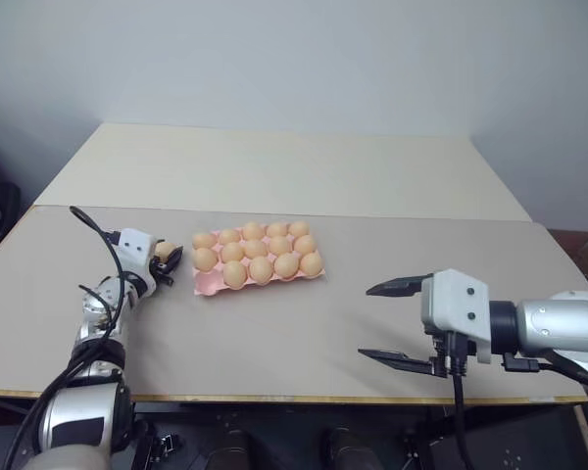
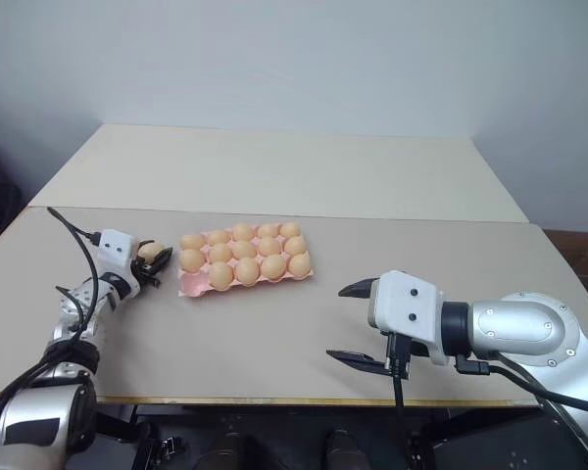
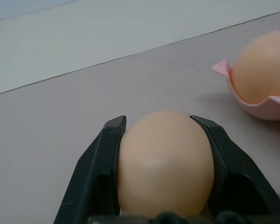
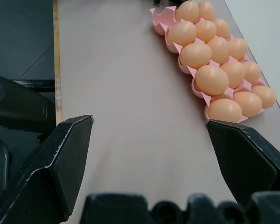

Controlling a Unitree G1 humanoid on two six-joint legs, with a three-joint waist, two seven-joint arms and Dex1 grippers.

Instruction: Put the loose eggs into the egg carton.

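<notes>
A pale orange-tan loose egg (image 3: 164, 163) sits clamped between the two black fingers of my left gripper (image 1: 167, 258), low over the table just left of the egg carton (image 1: 208, 285). The carton is a flat pink tray with several eggs (image 1: 261, 268) in its cups; its near-left corner cup shows bare pink. In the left wrist view the carton's edge (image 3: 222, 70) lies just beyond and to one side of the held egg. My right gripper (image 1: 365, 321) hovers open near the table's front right, well away from the carton, with nothing between its fingers (image 4: 65, 149).
The grey-brown table (image 1: 304, 333) has a front edge close beneath my right gripper. A second, paler tabletop (image 1: 274, 166) adjoins it behind, ending at a white wall.
</notes>
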